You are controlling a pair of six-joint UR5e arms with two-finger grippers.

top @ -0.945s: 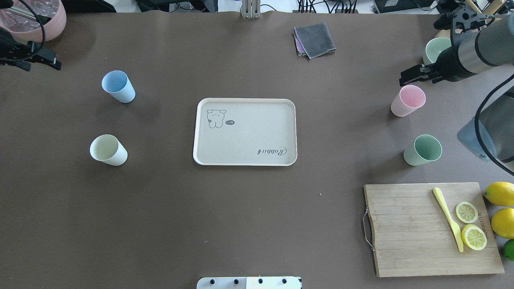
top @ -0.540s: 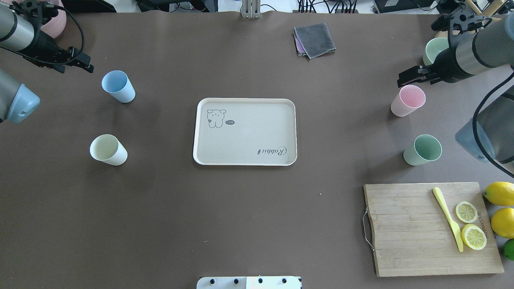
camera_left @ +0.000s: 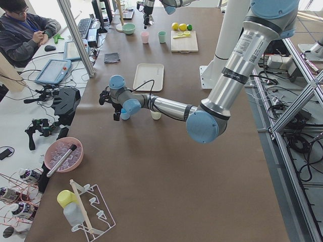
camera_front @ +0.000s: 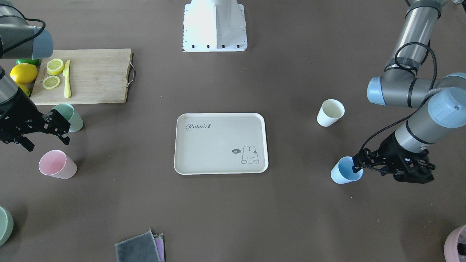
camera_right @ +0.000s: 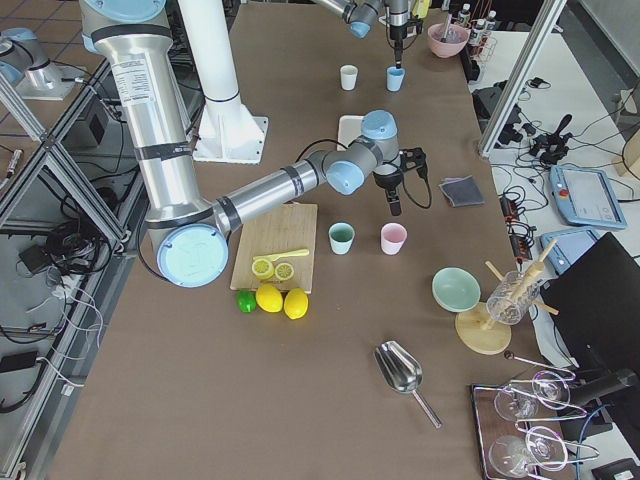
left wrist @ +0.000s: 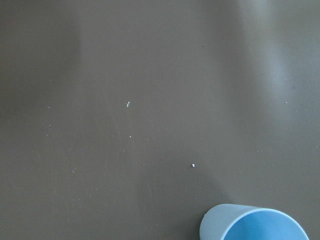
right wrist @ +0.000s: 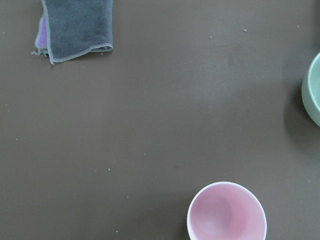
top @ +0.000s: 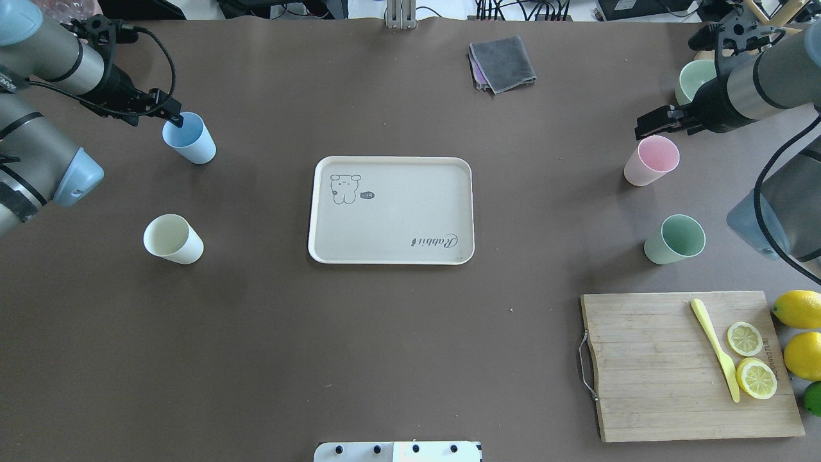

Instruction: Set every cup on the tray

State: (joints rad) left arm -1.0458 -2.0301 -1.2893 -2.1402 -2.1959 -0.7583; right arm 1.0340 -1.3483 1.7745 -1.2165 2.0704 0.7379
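The beige "Rabbit" tray [top: 391, 221] [camera_front: 214, 145] lies bare at the table's middle. A blue cup [top: 189, 138] [camera_front: 346, 170] and a cream cup [top: 173, 239] [camera_front: 330, 112] stand upright to its left. A pink cup [top: 651, 160] [camera_front: 57, 164] and a green cup [top: 675, 239] [camera_front: 71, 116] stand upright to its right. My left gripper [top: 172, 118] [camera_front: 357, 162] is open and hangs at the blue cup's far rim; the blue cup [left wrist: 255, 225] shows at the wrist view's bottom edge. My right gripper [top: 644, 124] [camera_front: 47, 142] is open, just above and beyond the pink cup [right wrist: 226, 212].
A wooden cutting board [top: 654, 372] with a yellow knife and lemon slices lies at the near right, whole lemons [top: 798, 309] beside it. A grey cloth [top: 502, 63] lies at the far middle. A green bowl [top: 696, 77] stands behind the right gripper. A pink bowl [camera_front: 457, 243] sits far left.
My left arm has swung in from the far left edge and its gripper now hangs at the blue cup. My right gripper has barely shifted. No cup has moved.
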